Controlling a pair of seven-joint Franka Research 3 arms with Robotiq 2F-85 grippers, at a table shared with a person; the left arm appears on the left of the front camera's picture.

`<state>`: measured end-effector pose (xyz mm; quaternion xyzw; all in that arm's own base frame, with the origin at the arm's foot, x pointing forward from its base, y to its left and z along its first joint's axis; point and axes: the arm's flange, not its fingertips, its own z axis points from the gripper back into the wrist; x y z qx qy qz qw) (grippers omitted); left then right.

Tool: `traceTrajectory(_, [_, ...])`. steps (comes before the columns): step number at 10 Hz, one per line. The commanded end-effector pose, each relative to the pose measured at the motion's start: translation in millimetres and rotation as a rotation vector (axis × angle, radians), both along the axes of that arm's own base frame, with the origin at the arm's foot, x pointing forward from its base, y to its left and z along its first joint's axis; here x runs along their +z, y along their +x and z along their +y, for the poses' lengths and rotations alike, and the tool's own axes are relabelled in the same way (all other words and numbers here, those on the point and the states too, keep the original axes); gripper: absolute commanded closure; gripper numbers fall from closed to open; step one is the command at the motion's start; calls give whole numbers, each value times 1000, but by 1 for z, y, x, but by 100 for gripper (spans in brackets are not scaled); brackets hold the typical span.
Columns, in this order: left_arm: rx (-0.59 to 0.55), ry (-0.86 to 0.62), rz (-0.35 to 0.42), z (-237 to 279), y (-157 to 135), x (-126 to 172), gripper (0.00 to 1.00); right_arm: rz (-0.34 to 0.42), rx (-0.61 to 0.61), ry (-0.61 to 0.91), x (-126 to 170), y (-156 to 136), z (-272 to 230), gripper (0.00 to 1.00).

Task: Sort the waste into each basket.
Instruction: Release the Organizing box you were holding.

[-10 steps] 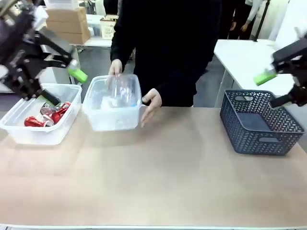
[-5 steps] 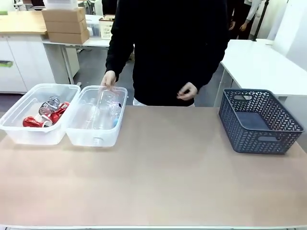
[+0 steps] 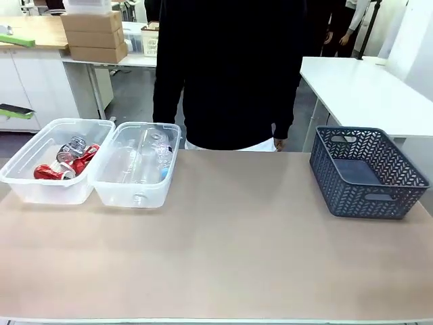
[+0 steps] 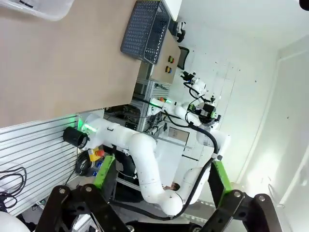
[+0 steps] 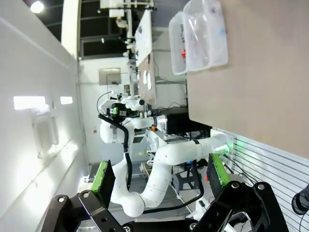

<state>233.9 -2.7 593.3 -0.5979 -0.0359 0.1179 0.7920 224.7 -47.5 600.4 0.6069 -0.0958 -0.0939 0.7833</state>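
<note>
We judge the sorting to be at or near its end. On the tan worktop (image 3: 223, 244) the red and silver crushed metal cans (image 3: 65, 161) lie in the far-left clear rectangular plastic tub (image 3: 27, 184). The clear plastic bottles (image 3: 145, 159), one with a blue cap, lie in the second clear tub (image 3: 160, 193), which touches or stands just beside the first. The dark blue lattice plastic basket (image 3: 369, 196) stands well apart at the right and looks empty. No loose waste lies on the bare worktop between them.

A person in a black top (image 3: 230, 68) stands at the far edge, arms hanging down, touching nothing.

If more waste arrives, our next move would call for bringing an arm down over the worktop and matching each piece to its tub; otherwise we need do nothing.

The wrist views add what the front view leaves out. Our left hand (image 4: 157, 193) has its green-padded fingers spread wide and empty, raised off the worktop, looking toward the other arm. Our right hand (image 5: 159, 186) is likewise spread wide, holding nothing, with both tubs far off at the worktop's edge.
</note>
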Motion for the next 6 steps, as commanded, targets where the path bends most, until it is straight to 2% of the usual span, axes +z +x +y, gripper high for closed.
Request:
traceTrajectory(1, [-5,10,-26,6,1,0,0,-36,3,17,2,2,-2,0])
traceTrajectory(6, [-5,10,-26,6,1,0,0,-36,3,17,2,2,-2,0])
